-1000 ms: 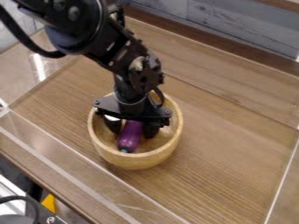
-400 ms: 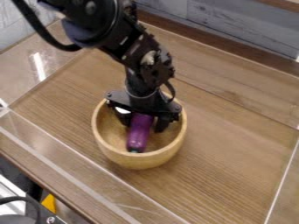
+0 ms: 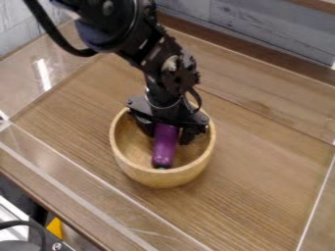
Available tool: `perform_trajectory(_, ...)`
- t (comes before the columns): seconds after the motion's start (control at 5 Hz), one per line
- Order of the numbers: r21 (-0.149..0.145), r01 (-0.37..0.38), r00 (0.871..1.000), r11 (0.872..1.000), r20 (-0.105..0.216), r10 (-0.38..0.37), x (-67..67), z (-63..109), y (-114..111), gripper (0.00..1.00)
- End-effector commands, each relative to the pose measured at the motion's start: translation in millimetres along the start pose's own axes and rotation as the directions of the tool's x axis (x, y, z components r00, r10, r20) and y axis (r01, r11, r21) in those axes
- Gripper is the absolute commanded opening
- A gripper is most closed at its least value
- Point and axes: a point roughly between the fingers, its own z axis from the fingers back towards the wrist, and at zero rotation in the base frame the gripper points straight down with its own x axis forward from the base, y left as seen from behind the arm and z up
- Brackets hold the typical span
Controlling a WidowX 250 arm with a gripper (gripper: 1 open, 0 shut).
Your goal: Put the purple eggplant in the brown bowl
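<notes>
Eggplant, purple (image 3: 164,146), one: lying inside the brown bowl (image 3: 123,159), glossy body along the bowl's floor, darker teal-looking tip toward the near rim, upper end partly hidden beneath the gripper.

Recent changes: bowl and eggplant have both shifted slightly rightward in the view over the last second. The eggplant, slanted before, now points more nearly straight toward the near rim, and more of its body shows.

Gripper (image 3: 167,115), black, one: jaws closed on the eggplant's upper end, fingers to either side of it over the far part of the bowl. Whether a finger touches the bowl wall cannot be told.

Standing of the task: eggplant in the bowl but still held, in judgement; remaining work appears to be release, then withdrawal. A straight lift would suit, since a finger catching the rim could drag or tip the bowl.

Surface: wooden tabletop (image 3: 256,147), warm brown, lengthwise grain, pale line at right, lighter edging strip along the left.

Room: pale grey planked wall (image 3: 262,34) behind, with a brown wooden strip at its foot; light tiled-looking patch at upper left. Lower left corner: dark cable (image 3: 16,225), small yellow-orange item (image 3: 54,227), white item beside them, kinds uncertain.
</notes>
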Motion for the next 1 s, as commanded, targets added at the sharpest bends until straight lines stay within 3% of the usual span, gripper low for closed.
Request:
perform_trajectory(0.0, -0.019, 0.088, 0.996, 0.996, -0.005, -0.088, -5.7, 8.2, -7.9, 1.0)
perform_trajectory(0.4, -0.036, 0.183, 0.983, 0.983, -0.009, -0.183, -1.8, 21.3, -17.0, 1.0)
perform_trajectory(0.6, -0.03, 0.18, 0.983, 0.983, -0.014, -0.181, -3.4, 17.4, -19.9, 1.0)
perform_trajectory(0.8, -0.024, 0.179, 0.984, 0.984, -0.019, -0.179, -5.4, 13.1, -22.7, 0.0)
